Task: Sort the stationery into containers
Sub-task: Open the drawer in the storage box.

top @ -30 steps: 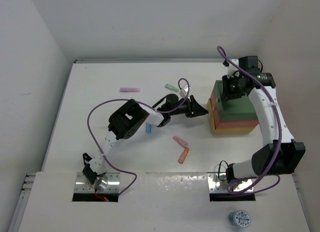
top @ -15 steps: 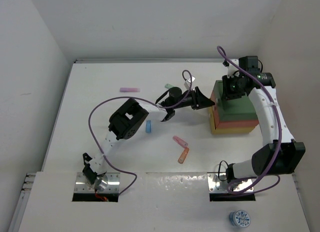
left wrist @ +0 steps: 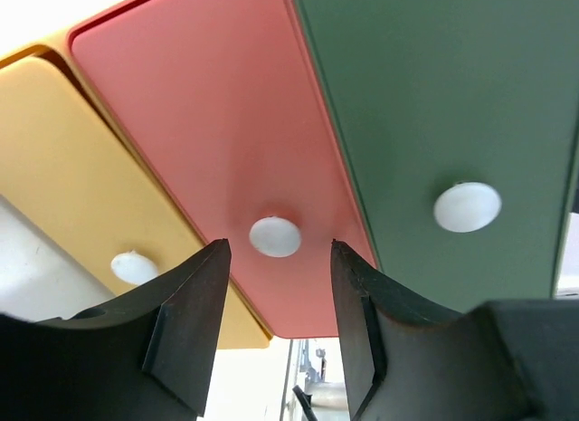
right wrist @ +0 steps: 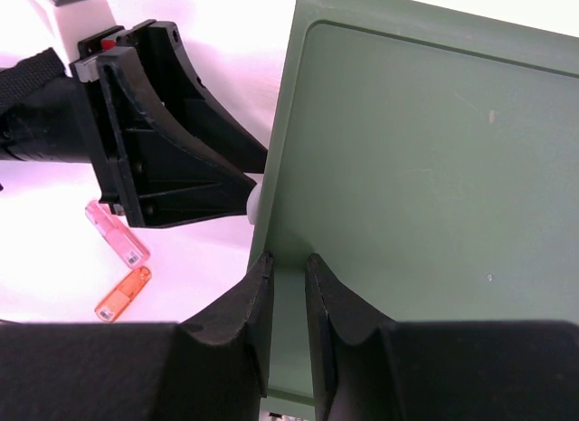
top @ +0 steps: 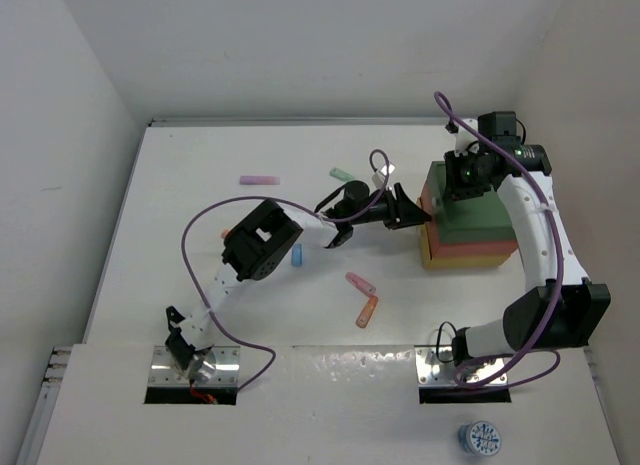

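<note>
Left gripper (left wrist: 278, 249): fingers spread apart, holding nothing. It points at the left end of the tray stack, just beside it. In the wrist view the white knob (left wrist: 275, 236) of the red-orange tray (left wrist: 208, 122) sits between my fingertips. The yellow tray (left wrist: 72, 158) is under it and the green tray (right wrist: 407, 167) is on top.

Right gripper (right wrist: 289, 263): fingers nearly together over the green tray's left wall. It looks like a pinch on that wall, though the contact is low in the frame and hard to read.

The stack stands at the right of the table (top: 160, 235).

Loose stationery lies left of the stack, all on the table:
- far pink marker (top: 260, 180) and mint green marker (top: 343, 173), far side
- blue marker (top: 297, 255), under my left arm
- near pink marker (top: 360, 283) and orange marker (top: 368, 311), close together on the near side
</note>
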Controlling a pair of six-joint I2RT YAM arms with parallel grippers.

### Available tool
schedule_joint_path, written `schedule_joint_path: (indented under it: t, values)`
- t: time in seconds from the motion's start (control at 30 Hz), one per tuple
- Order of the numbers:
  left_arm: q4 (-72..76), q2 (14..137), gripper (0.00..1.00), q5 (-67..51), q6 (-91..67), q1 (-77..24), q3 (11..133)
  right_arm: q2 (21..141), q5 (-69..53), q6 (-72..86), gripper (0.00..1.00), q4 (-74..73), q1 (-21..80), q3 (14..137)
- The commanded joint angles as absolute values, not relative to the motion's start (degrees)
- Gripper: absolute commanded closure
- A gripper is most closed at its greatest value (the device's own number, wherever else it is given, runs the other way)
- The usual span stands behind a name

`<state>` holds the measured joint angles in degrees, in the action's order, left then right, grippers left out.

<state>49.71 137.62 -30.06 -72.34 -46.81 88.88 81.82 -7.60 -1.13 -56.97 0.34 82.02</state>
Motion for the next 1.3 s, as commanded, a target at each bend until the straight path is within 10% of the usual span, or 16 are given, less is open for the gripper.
schedule_joint_path:
  t: [0.0,0.47,1.03,1.27]
  values:
    - [51.8,138.2,0.46,-29.9,-71.3,-47.3,91.4,83.7,-8.4,-1.3,0.80,-63.7,0.2,81.1]
    - [53.2,139.1,0.53,-29.5,-72.2,-48.0,93.2,83.7,-8.3,-1.3,0.80,-63.8,0.2,80.9]
    - [55.0,136.8,0.99,-29.4,-73.0,-46.9,87.2,83.0,-7.9,-1.5,0.81,-63.6,0.3,79.9]
    - [54.5,133.4,1.00,-29.8,-71.1,-44.8,82.0,83.4,-7.6,-1.8,0.79,-63.3,-1.8,79.9]
